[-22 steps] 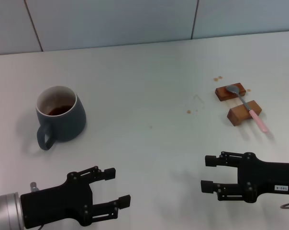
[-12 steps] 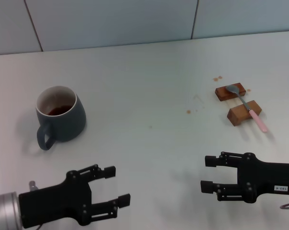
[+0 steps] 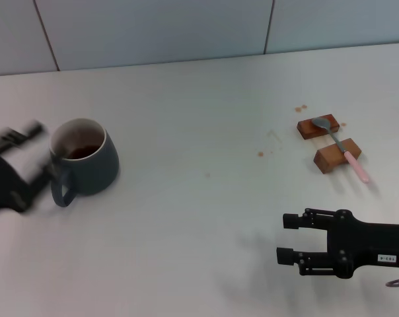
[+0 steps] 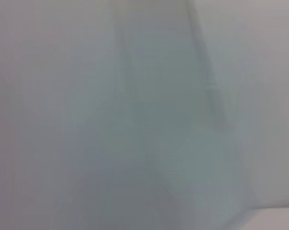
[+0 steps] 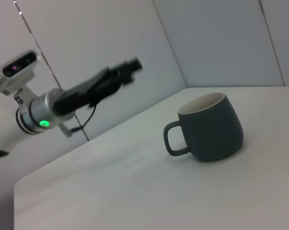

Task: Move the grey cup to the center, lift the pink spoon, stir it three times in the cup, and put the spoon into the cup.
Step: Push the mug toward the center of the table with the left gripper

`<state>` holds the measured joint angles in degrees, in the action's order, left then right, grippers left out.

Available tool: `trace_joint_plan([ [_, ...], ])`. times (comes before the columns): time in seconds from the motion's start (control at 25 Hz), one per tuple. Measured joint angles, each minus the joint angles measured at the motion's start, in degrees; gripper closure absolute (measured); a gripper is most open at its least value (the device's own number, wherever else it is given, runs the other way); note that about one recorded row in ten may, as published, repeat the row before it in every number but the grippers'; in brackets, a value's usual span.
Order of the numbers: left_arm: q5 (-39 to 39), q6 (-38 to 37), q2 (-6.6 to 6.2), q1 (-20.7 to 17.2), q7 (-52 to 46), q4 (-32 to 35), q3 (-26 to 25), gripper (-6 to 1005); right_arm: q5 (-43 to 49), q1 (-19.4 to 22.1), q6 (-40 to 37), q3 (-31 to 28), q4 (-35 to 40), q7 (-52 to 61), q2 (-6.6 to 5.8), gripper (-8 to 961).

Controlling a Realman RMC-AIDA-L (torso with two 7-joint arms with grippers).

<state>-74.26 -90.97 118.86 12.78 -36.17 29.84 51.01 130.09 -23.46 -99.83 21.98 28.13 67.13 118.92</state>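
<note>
The grey cup (image 3: 87, 162) stands at the table's left with its handle toward me and brown liquid inside; it also shows in the right wrist view (image 5: 211, 127). The pink spoon (image 3: 341, 146) lies across two brown wooden blocks at the right. My left gripper (image 3: 39, 150) is motion-blurred just left of the cup, beside the handle, and its fingers look spread and empty; it shows raised in the right wrist view (image 5: 130, 67). My right gripper (image 3: 283, 237) is open and empty near the front right, well short of the spoon. The left wrist view shows only a pale blur.
Two brown wooden blocks (image 3: 317, 127) (image 3: 333, 156) hold the spoon up. Small brown drips (image 3: 300, 107) mark the table near them. A tiled wall (image 3: 186, 26) rises behind the table's back edge.
My left arm has swung fast from the front left up to the left side of the cup. The right arm, cup and spoon have not moved.
</note>
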Motion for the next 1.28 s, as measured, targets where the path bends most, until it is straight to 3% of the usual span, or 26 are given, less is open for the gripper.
trace_joint_plan([
  [0.12,7.59,5.35,-0.16,2.57,20.65,-6.61,-6.62,404,-0.05,-0.01,0.08,0.0,-0.01,0.1,0.0,199],
  [0.24,9.21,11.52,-0.03,5.26,33.61,-9.88,-9.37,504,-0.09,-0.07,0.09,0.0,-0.01,0.16,0.0,201],
  [0.52,10.07,25.84,-0.05,11.53,52.71,-15.83,-10.13,790,-0.14,-0.11,0.09,-0.01,0.0,0.19,0.0,205],
  [0.72,9.0,31.91,-0.15,13.37,53.91,-16.39,-7.38,1001,-0.17,0.23,0.11,0.0,0.0,0.19,0.0,208],
  [0.84,9.0,31.91,-0.15,13.37,53.91,-16.39,-7.38,996,-0.17,0.49,0.16,-0.15,0.0,0.19,-0.06,210],
  [1.12,8.95,33.85,-0.02,13.41,48.79,-16.36,-0.02,984,0.06,0.61,0.55,-0.13,0.0,0.2,-0.09,214],
  [1.24,8.96,33.88,-0.01,13.41,47.87,-16.29,0.74,978,0.09,0.69,0.75,-0.04,0.0,0.2,-0.09,215],
  [1.28,8.98,33.93,0.1,13.36,44.6,-15.93,3.45,977,0.09,0.69,0.75,-0.04,0.0,0.2,-0.09,216],
])
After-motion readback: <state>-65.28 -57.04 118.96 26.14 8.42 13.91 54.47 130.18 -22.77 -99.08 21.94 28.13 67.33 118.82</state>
